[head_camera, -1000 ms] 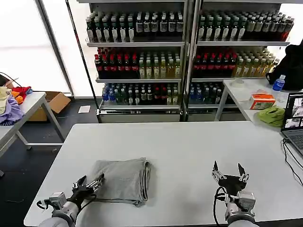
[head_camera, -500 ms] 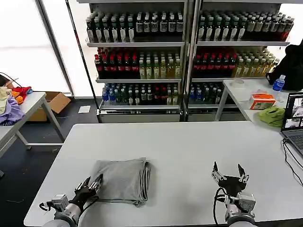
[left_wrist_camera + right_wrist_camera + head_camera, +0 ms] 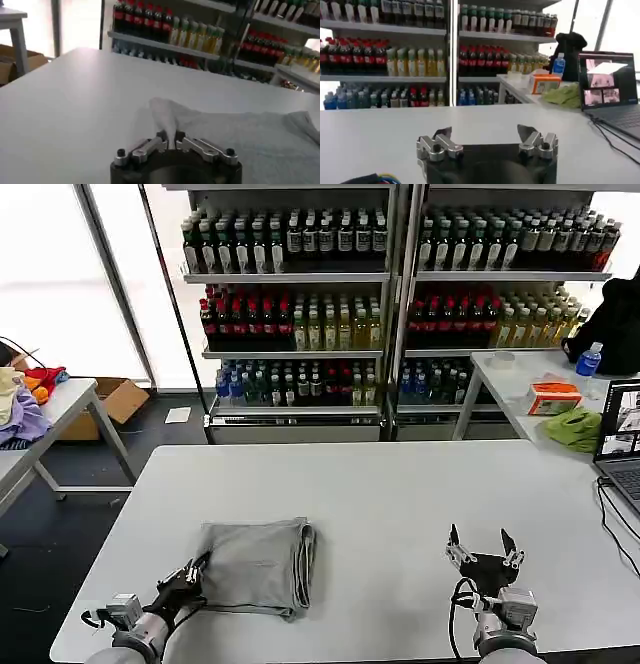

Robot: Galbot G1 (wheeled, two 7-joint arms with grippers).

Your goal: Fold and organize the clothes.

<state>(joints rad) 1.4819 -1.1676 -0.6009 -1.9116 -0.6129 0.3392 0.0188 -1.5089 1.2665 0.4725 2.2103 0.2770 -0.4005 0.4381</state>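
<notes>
Cotton gives little resistance: the folded grey T-shirt (image 3: 257, 566) lies on the white table's (image 3: 400, 494) near-left part, its left edge pinched in the clenched left gripper (image 3: 190, 576). Soft and light, it will likely sag unless taken by a layered edge. Right gripper (image 3: 485, 550) waits spread apart, well right.

1. White bench (image 3: 400, 494), centre.
2. Far: shelves of bottles (image 3: 300, 314).
3. Far right: side table with laptop (image 3: 622, 434), lime-green cloth (image 3: 575, 429), orange box (image 3: 553, 397).
4. Far left: cardboard box (image 3: 120, 399) on floor.
</notes>
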